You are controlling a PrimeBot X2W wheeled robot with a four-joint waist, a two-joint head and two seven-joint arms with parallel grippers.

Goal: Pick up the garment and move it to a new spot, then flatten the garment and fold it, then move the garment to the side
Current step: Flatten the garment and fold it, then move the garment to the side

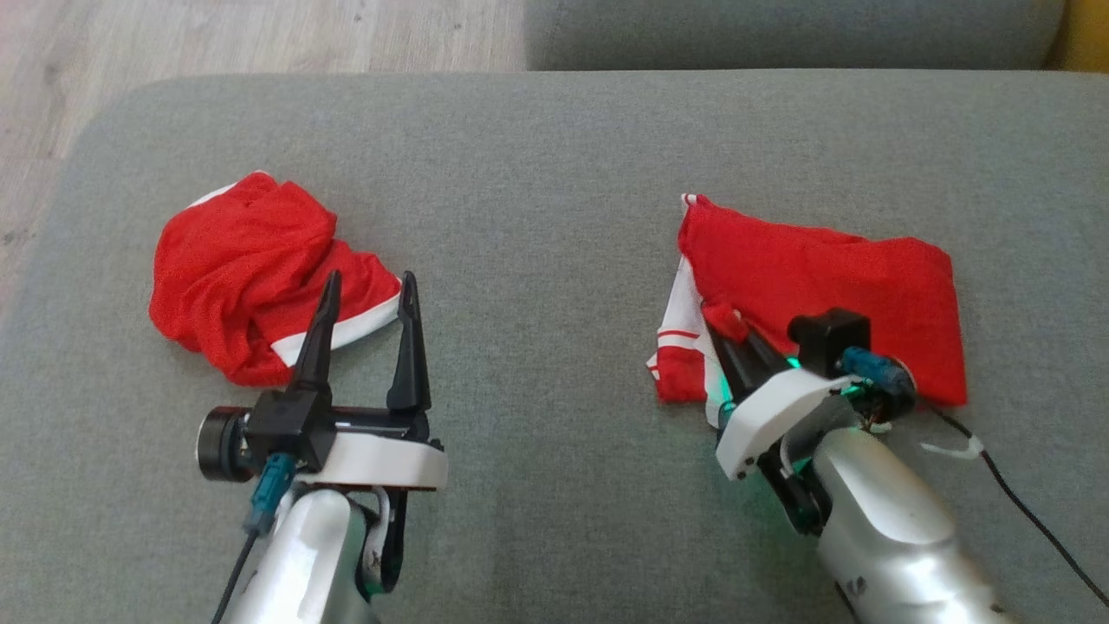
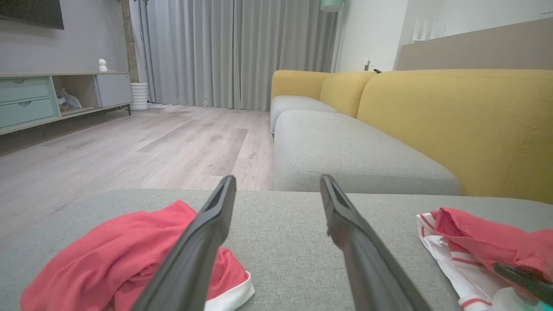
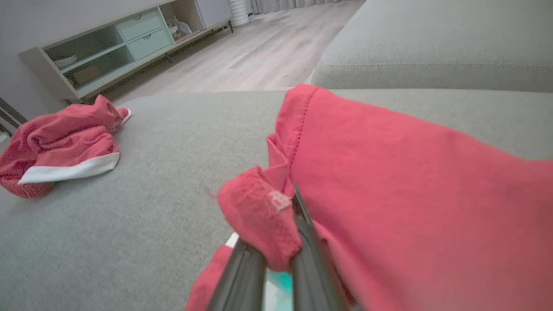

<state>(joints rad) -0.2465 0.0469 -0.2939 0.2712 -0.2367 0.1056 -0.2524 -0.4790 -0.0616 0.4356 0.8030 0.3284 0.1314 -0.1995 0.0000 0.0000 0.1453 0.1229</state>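
My right gripper [image 1: 726,322] is closed, pinching a small fold at the near left edge of the right garment [image 1: 832,277]. That garment lies fairly flat on the right of the grey cushion [image 1: 554,156], with white striped trim showing along its left side. My left gripper [image 1: 368,282] has its fingers spread wide and holds nothing. It is at the near right edge of the left garment [image 1: 234,269], a crumpled heap on the left. That makes two red garments, well apart.

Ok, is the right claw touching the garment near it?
Touching. Right wrist view shows the right claw shut, pinching a fold of the red garment.
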